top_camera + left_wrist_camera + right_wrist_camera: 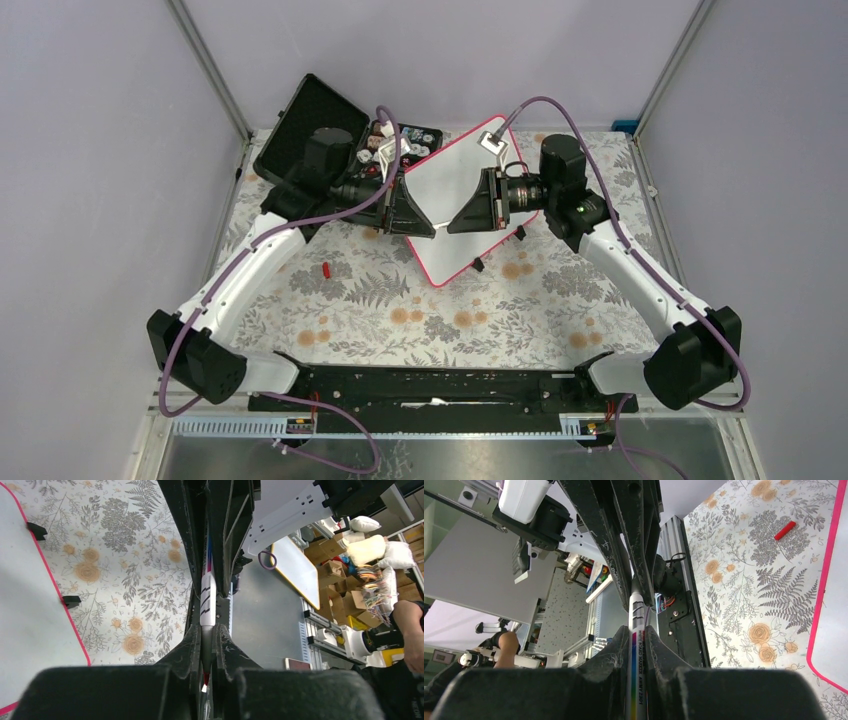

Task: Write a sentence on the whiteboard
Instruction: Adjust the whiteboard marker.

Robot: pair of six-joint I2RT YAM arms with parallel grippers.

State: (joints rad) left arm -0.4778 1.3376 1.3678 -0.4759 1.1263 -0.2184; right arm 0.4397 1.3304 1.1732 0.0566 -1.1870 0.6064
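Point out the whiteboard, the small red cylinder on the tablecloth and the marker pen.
flat white whiteboard with pink-red rim [452, 255]: top view, bare lower face.
small red cylinder [327, 269]: top view, its middle.
white plastic marker pen [636, 612]: right wrist view, white barrel section.

White arms [250, 270], black joints [195, 355], purple cables [545, 100]; black left gripper [207, 630], right gripper [638, 630]

Top external: high behind the arm bases, far, looking down on the floral-patterned tabletop [400, 300].
Wrist views: close, low, facing each other.
Shared: flat white pink-rimmed whiteboard [455, 215] [30, 605] [834, 630].

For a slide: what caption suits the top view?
Left gripper and right gripper both grip one marker over the whiteboard.
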